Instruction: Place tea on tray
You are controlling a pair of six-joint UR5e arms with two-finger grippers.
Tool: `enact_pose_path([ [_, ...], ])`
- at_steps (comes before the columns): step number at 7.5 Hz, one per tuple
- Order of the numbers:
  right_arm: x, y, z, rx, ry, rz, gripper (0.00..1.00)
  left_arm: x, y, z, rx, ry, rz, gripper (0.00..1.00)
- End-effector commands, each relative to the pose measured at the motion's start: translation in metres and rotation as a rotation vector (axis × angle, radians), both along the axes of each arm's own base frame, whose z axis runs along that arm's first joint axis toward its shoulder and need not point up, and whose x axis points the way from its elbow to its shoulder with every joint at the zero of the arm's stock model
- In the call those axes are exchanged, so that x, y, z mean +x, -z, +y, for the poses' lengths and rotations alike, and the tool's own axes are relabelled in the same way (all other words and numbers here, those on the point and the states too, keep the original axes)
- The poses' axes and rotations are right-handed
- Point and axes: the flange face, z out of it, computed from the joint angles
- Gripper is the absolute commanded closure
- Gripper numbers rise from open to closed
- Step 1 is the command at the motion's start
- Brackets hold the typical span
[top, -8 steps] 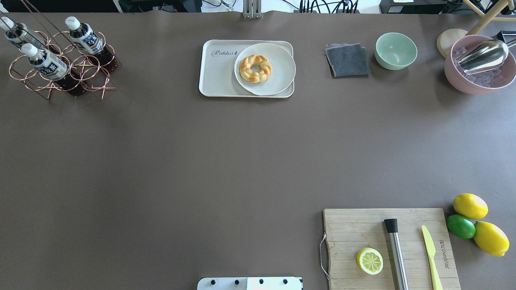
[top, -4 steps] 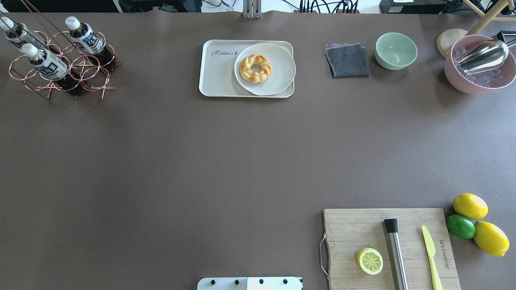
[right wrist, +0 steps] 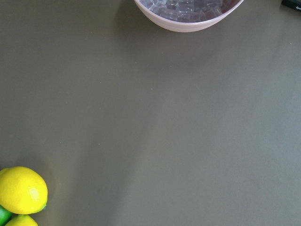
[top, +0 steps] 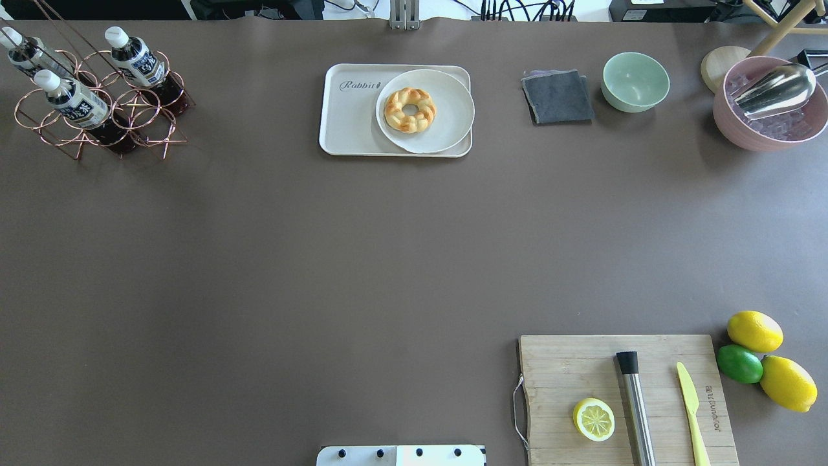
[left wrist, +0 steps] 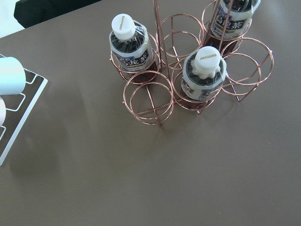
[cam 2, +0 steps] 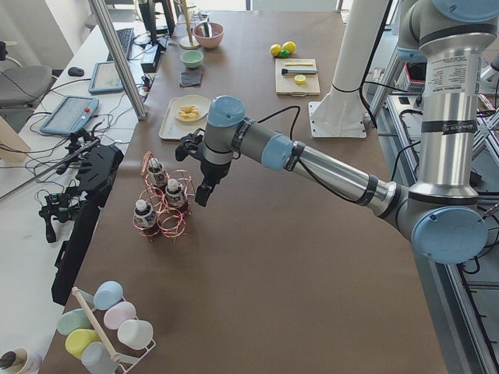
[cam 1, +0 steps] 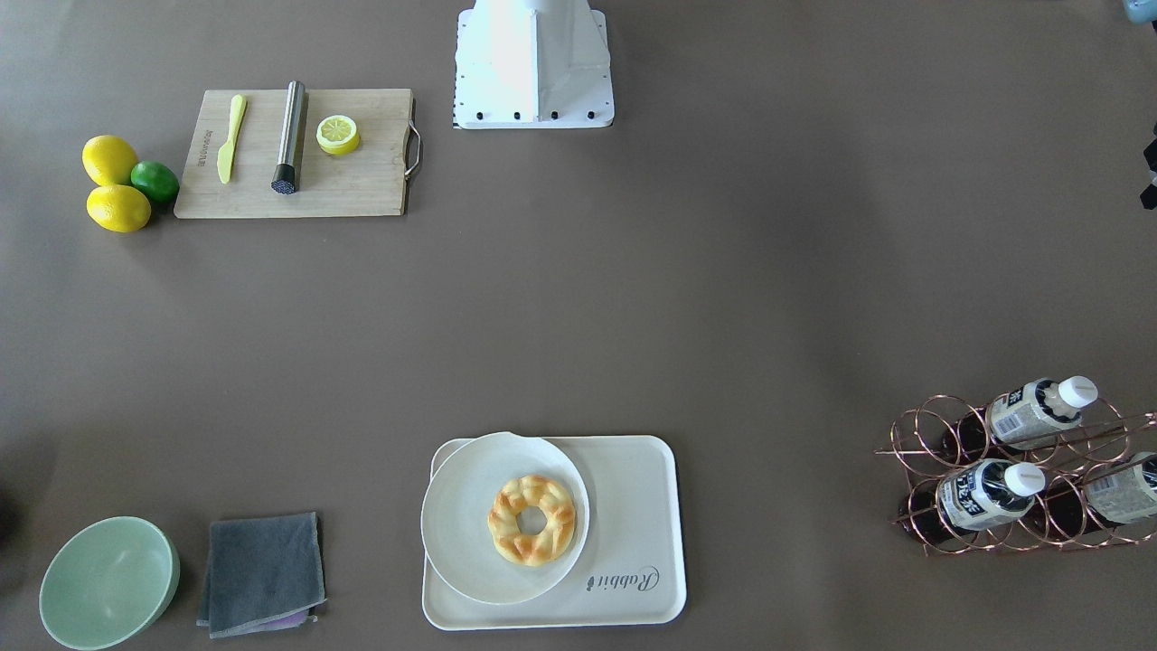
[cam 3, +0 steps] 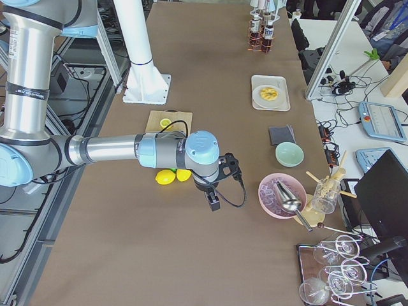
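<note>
The left gripper (cam 2: 201, 196) is being held over the table (top: 388, 259), just beside the copper rack (left wrist: 156, 47). It is spread open. The right gripper (cam 3: 213, 204) is being parked between the lemons (right wrist: 22, 189) and the ice bowl (right wrist: 188, 23), and its state cannot be told.

The tea (left wrist: 202, 80) is being kept in the rack's rings with two more bottles, all upright, white caps uppermost. It is being judged light but weighted by its liquid. The clear plastic wall will likely be smooth and give under a hard squeeze; the cap and neck are the stiffest part. A hold just under the cap, or across the labelled shoulder, is being favoured, with the pull straight up so the wire is not snagged.

The tray (top: 349, 129) is being shown well apart from the rack. Its right part is being taken up by a plate (top: 446, 120) with a doughnut (top: 409, 110), leaving the left part bare.
</note>
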Motion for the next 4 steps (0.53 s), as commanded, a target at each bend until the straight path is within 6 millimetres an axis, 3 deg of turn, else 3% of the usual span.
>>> enact_pose_path([
  [1,-0.0016,-0.0027,-0.0004,-0.005,0.006,0.011,0.00,0.0002,-0.0035,0.0026,-0.006,-0.001,-0.003,0.03],
  [4,-0.0068,-0.0057,-0.0027,-0.014,0.018,0.050,0.00,0.0004,-0.0009,0.0016,-0.006,0.001,0.000,0.03],
])
